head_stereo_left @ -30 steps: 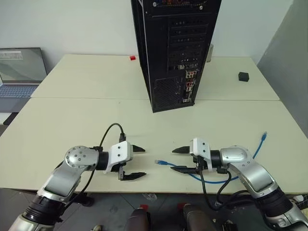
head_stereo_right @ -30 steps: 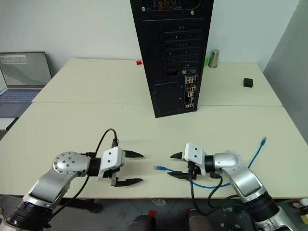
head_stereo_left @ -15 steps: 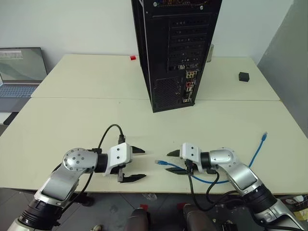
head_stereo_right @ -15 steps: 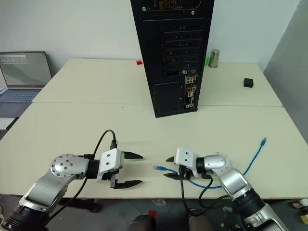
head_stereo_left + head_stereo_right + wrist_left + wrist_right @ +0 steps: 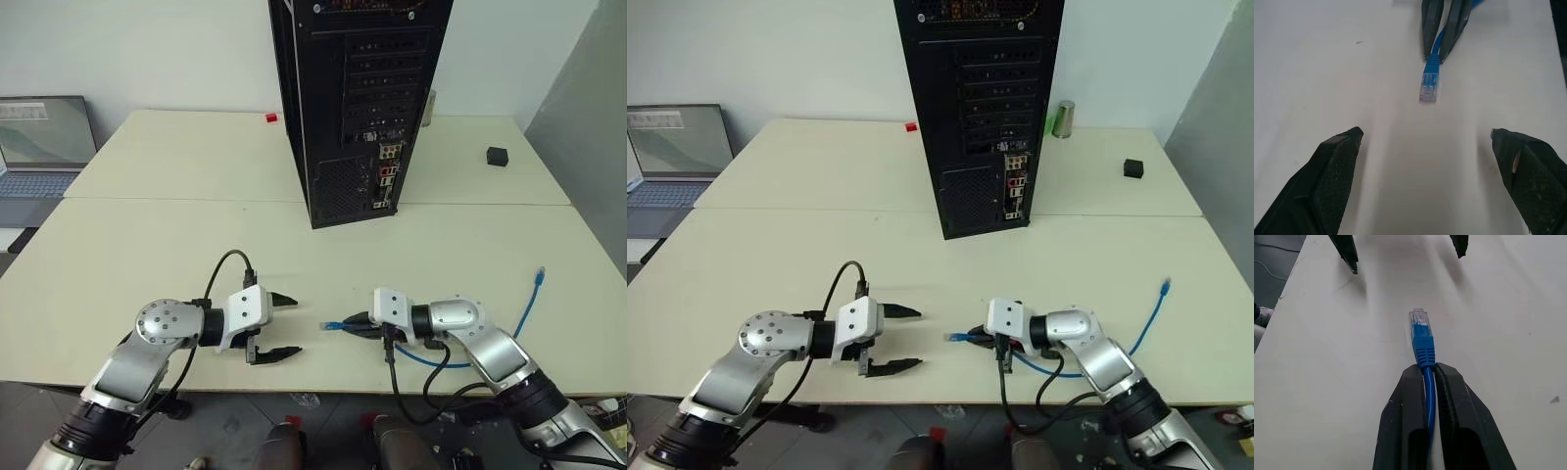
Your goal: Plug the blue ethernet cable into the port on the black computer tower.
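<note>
My right gripper (image 5: 1424, 369) pinches the blue ethernet cable (image 5: 1423, 346) just behind its plug, both black fingers pressed flat against the cord, at the near edge of the cream table (image 5: 147, 245). My left gripper (image 5: 280, 328) hangs spread wide and empty just beside it, its tips facing the plug across a short gap of bare tabletop.

The grip sits behind the ribbed strain boot, so the clear connector juts free ahead of the fingers, which I judge is what the insertion needs. The step now is to lift the plug off the surface without letting the cord twist in the pinch, then carry it up the table to the black computer tower (image 5: 358, 98), which stands upright well beyond both arms with its rear panel turned toward me. The likely socket is somewhere in the coloured cluster low on that panel; I cannot pick out the network port itself from here. The latch side of the plug should be checked before I line it up.

The cable is thin and light blue, trailing back under my right forearm in a loose curve, its far plug (image 5: 538, 277) lying near the table's right edge.
</note>
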Motion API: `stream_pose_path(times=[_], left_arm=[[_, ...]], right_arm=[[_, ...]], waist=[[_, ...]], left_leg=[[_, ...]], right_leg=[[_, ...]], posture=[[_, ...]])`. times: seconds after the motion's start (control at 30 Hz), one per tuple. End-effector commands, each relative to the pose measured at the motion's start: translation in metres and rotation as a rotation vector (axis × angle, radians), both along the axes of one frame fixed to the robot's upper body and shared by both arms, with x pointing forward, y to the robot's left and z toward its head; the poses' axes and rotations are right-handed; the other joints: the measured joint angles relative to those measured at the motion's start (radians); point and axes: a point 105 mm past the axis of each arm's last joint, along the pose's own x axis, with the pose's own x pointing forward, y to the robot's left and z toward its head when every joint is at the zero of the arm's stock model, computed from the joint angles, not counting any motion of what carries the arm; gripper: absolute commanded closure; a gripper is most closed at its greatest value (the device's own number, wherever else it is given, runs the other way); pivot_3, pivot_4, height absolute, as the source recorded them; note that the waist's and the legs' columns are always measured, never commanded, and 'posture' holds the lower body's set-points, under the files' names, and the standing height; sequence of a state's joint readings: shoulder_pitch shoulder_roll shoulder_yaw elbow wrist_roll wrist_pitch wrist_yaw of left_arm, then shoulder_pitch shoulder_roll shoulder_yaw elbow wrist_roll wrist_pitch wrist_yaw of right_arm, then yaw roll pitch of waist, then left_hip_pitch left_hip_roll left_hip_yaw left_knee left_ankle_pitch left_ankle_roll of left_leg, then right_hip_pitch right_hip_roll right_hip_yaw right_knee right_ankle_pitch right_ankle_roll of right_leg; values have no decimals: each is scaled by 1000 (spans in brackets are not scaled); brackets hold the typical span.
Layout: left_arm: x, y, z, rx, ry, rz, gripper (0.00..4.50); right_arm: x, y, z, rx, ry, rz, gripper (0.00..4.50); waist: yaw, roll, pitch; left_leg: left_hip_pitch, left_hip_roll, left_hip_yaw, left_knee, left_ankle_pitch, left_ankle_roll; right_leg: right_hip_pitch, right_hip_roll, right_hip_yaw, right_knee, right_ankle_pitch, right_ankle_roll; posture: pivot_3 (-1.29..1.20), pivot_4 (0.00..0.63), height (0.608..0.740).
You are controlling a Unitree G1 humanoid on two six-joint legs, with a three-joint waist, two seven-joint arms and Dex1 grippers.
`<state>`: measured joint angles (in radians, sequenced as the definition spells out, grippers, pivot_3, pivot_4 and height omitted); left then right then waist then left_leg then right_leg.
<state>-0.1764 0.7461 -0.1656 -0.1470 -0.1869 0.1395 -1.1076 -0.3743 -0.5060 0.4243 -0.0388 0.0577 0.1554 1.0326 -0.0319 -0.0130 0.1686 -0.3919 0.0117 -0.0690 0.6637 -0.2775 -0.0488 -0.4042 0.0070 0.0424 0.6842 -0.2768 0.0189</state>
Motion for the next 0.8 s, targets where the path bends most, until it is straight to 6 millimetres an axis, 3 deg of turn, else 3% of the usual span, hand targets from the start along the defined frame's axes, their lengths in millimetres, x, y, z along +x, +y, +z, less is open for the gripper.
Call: stream_pose_path(times=[0.03,0.4,0.8], left_arm=[[-1,-14,5,-13,-25,-69,0],[3,-29,6,-28,-31,-136,0],[3,-39,5,-50,-34,-163,2207]], right_arm=[[-5,9,22,17,-63,75,4481],[-6,12,26,11,-49,83,4486],[-7,13,24,8,-45,85,4495]], waist=[[0,0,0],[0,0,0],[0,0,0]], left_leg=[[0,0,0,0,0,0],[0,0,0,0,0,0],[0,0,0,0,0,0]], right_leg=[[0,0,0,0,0,0],[0,0,0,0,0,0],[0,0,0,0,0,0]], posture=[[0,150,740],[0,150,740],[0,150,740]])
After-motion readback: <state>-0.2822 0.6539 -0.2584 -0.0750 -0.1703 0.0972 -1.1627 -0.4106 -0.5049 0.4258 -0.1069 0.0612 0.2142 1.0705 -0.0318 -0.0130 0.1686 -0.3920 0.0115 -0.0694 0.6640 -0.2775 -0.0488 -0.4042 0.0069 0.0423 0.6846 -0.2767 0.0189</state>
